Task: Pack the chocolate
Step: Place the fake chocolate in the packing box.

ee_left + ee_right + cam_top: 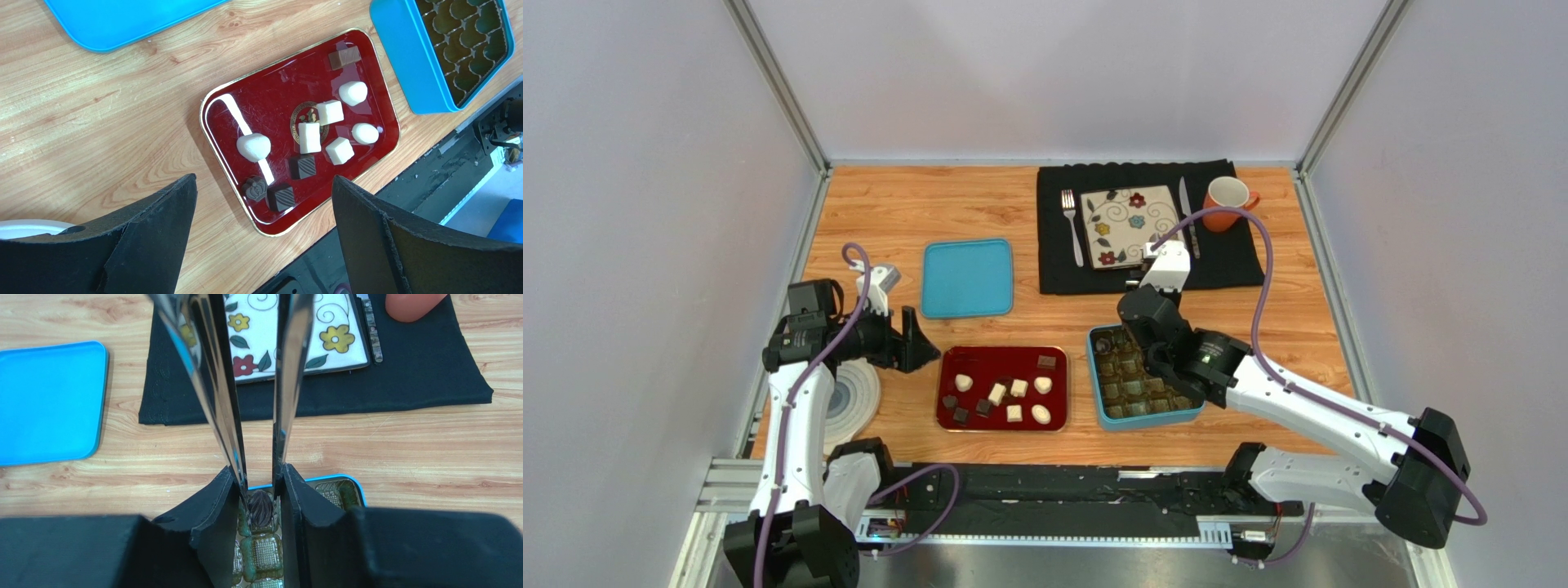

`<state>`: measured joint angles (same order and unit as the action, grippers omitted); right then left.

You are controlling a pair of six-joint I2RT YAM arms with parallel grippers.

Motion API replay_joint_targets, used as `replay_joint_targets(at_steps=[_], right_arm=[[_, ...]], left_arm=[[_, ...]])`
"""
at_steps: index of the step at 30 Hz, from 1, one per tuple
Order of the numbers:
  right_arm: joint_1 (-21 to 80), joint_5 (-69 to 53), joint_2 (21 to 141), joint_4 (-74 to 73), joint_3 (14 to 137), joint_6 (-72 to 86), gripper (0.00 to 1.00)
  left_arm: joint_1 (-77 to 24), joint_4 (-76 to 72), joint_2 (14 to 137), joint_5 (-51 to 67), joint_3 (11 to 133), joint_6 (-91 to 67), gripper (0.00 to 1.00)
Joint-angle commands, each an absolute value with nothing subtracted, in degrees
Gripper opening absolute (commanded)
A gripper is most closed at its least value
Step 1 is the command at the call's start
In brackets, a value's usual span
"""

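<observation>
Counting on the wooden bench (879, 221), found ten bite-sized chocolates (309, 137), six white and four brown, loose on a gold-rimmed red rectangular tray (227, 122). Noted an eleventh, a dark ridged chocolate (261, 506), among the cells of the open blue tin box (405, 61) just right of the tray, between the tips of slim metal tongs (288, 386). Logged right pincer (259, 481) pinching those tongs; left pincer (264, 184) spread wide, empty, near the tray's left end. Listed beyond: flat blue lid (967, 277); black cloth (1051, 233) bearing flowered square plate (1130, 224), fork (1071, 227), knife (1187, 202), orange mug (1228, 196).
</observation>
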<state>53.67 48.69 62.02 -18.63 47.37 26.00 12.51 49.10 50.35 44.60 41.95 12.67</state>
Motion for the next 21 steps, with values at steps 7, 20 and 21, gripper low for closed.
replay_joint_targets(at_steps=[7, 20, 21], right_arm=[[53.52, 48.52, 62.84, -15.91, 47.11, 26.10, 0.39], [53.61, 47.38, 61.97, -15.56, 48.69, 24.96, 0.30], [54.05, 46.50, 61.70, -15.73, 48.95, 24.87, 0.27]], left_arm=[[12.74, 50.27, 50.36, 45.70, 43.51, 14.77, 0.89], [12.83, 50.71, 50.27, 45.88, 44.12, 14.85, 0.89], [12.75, 50.63, 50.27, 45.88, 44.12, 14.85, 0.89]])
